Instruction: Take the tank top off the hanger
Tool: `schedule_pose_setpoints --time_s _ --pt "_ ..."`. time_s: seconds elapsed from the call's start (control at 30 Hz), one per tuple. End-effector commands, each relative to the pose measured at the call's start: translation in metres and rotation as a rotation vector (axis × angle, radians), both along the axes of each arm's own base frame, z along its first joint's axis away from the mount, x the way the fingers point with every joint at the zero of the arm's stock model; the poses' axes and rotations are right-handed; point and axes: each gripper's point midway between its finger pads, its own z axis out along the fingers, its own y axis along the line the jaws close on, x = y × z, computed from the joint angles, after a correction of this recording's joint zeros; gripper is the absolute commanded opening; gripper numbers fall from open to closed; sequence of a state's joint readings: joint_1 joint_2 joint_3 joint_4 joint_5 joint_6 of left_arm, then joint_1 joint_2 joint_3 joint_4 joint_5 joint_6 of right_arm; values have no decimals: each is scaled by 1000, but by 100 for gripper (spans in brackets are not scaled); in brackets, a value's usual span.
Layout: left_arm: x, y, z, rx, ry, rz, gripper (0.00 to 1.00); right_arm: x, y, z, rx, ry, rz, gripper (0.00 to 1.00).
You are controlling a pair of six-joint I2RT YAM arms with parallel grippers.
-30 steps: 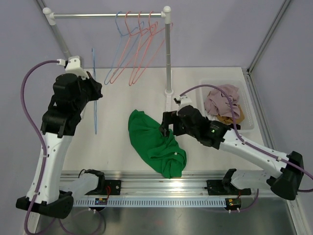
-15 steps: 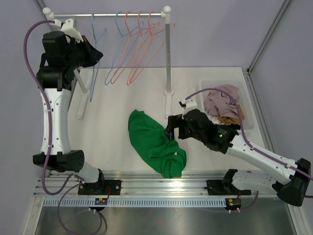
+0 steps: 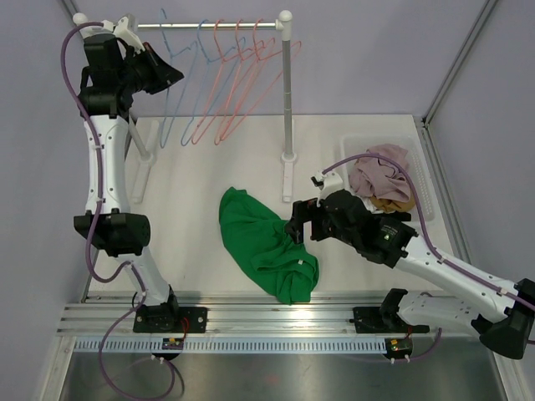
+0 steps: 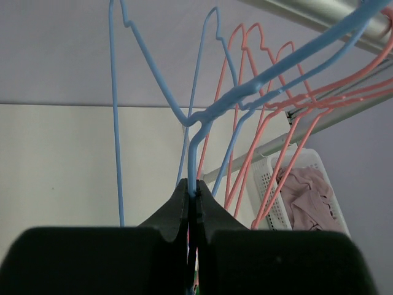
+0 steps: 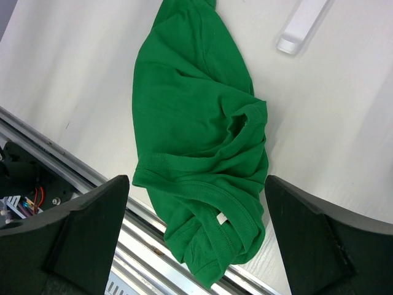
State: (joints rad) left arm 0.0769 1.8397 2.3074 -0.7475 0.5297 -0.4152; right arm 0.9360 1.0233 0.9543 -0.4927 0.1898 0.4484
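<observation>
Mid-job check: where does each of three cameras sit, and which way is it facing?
Top external: above and behind the bases, looking down on the table; both arms show.
Left wrist: on the raised left arm, facing the rail; left gripper shut on the blue hanger.
Right wrist: facing down at the green tank top, framed by the open right gripper.
Shared: top and right wrist show the tank top.

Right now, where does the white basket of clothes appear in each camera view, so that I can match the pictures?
Top external: the white basket stands at the right of the picture, about mid-height.
Left wrist: lower right, only partly seen.
Right wrist: not in it.
Shared landmark: the clothes rack; its post in the top view, its rod in the left wrist, its white foot in the right wrist.
</observation>
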Motion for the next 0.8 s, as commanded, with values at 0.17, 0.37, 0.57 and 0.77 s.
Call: schedule_pose_setpoints --time_s 0.17,0.37,0.57,0.77 --pt "20 -4 10 -24 -67 -32 4 -3 17 -3 33 -5 69 99" --pt "14 -5 18 -26 -76 -36 32 -6 40 -23 -7 58 178 100" --pt "-13 3 46 8 -124 21 76 -4 60 -62 -126 147 224 100" --pt "-69 37 67 84 -120 248 99 0 80 -106 -323 158 233 99"
